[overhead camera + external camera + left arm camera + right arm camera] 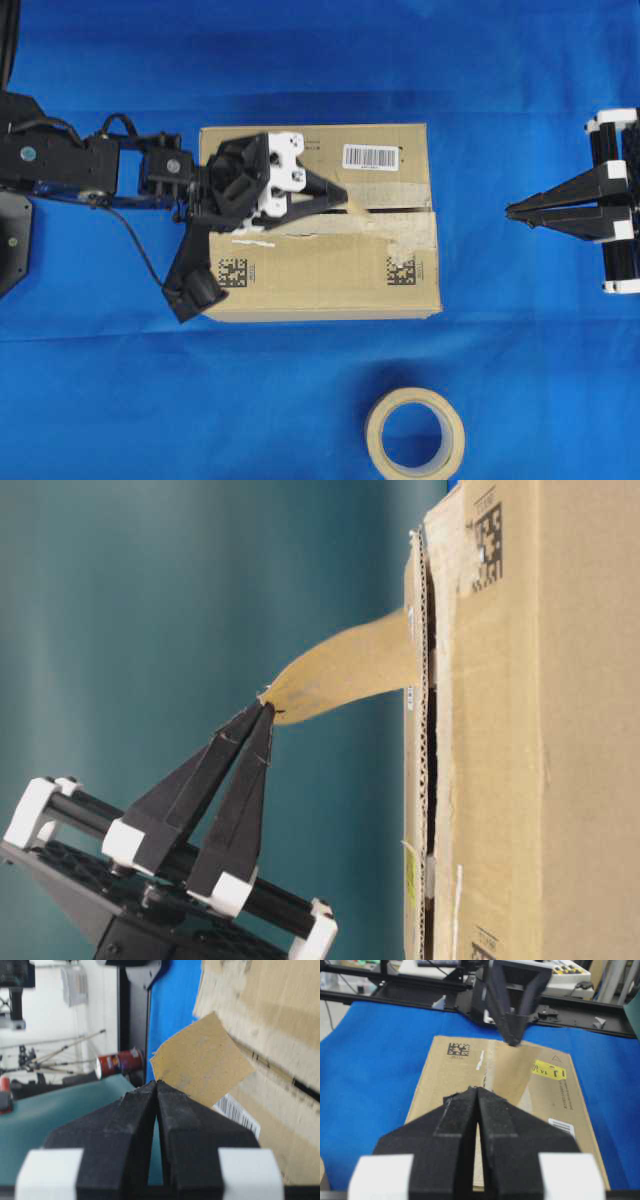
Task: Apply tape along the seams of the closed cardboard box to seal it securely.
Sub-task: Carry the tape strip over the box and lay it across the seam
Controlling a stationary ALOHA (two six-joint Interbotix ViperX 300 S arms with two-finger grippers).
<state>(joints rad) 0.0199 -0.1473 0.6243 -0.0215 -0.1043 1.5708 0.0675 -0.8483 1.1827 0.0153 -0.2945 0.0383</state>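
Overhead: left gripper [345, 195] sits over the middle of the cardboard box [320, 275], jaws pinched shut on one end of the tape [352, 205]; the seam [400, 210] runs across the box top, edged with worn pale tape. Right gripper [510, 210] is closed on nothing, parked off the box's right edge with bare blue cloth [300, 60] between. Tape roll [414, 434] lies well clear in front of the box. Table-level: the tape's far end hangs free above the seam, its near end lifted off the cardboard in the fingertips. Left wrist: tape hangs free above the flaps, not pressed flat. Right wrist: box ahead, approach open. Judgement: piece not yet anchored at either end; laying down and smoothing remain, and most of the seam is unsealed.
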